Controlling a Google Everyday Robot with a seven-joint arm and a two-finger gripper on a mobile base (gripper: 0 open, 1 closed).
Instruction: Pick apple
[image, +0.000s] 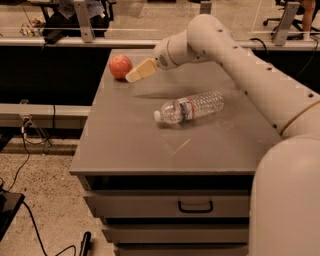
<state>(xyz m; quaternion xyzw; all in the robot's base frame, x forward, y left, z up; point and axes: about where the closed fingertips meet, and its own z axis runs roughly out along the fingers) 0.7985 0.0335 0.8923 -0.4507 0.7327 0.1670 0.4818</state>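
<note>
The apple (120, 66), round and reddish-orange, sits on the grey cabinet top (130, 145) near its far left corner. My gripper (134, 75) reaches in from the right on the white arm and hovers just right of the apple, its tan fingertips (141, 70) almost touching the fruit. The gripper holds nothing that I can see.
A clear plastic water bottle (190, 106) lies on its side in the middle of the cabinet top. The cabinet has drawers below with a dark handle (195, 207). My white arm (240, 60) spans the right side. Cables lie on the floor at the left.
</note>
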